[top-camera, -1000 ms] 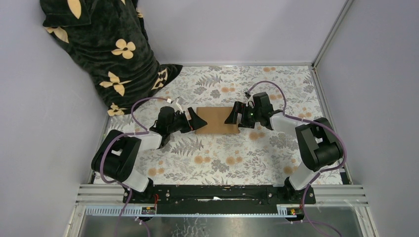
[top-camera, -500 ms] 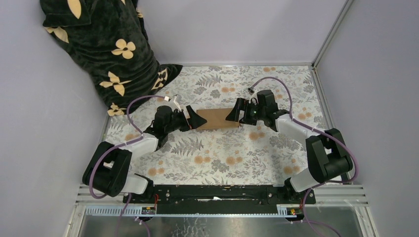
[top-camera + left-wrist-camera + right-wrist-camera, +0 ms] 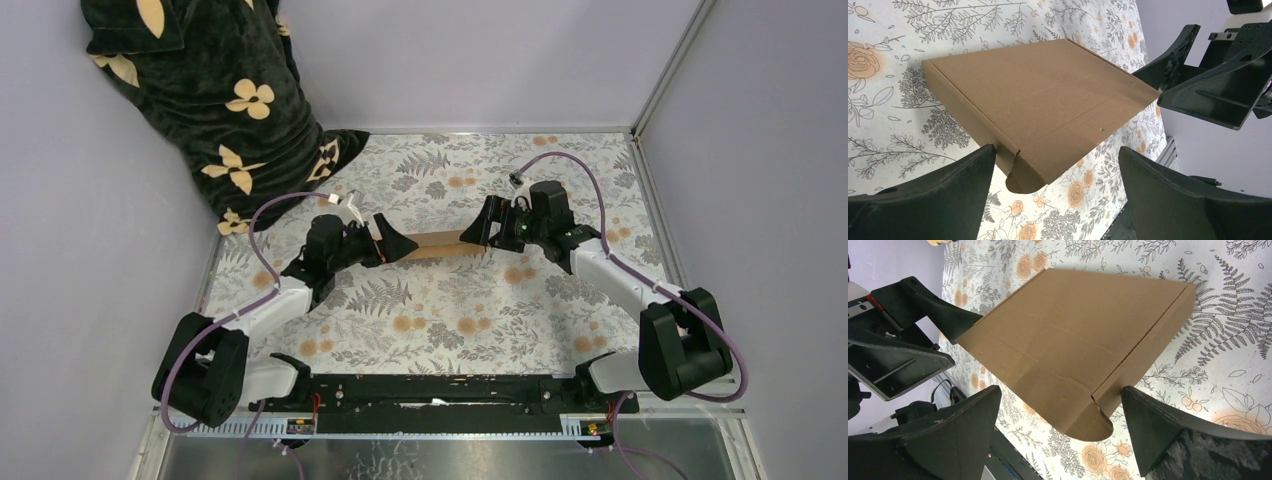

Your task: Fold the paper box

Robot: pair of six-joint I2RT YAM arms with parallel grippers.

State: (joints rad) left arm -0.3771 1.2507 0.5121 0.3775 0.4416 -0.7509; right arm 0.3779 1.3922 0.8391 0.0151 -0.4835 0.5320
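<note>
1. The closed paper box point(image 3: 440, 243) is held up, tilted, above mid-table between both arms.
2. The left fingers point(image 3: 938, 195) are spread wide, flanking its left end edge.
3. The right fingers point(image 3: 1188, 440) are spread wide at its right end edge.
4. Patterned table point(image 3: 450, 330) stretches before and behind the box; a dark flowered cloth point(image 3: 215, 100) crowds the far-left corner.

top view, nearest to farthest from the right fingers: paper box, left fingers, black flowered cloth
1. paper box, just left of the right fingers
2. left fingers, at the box's other end
3. black flowered cloth, back left corner
</note>
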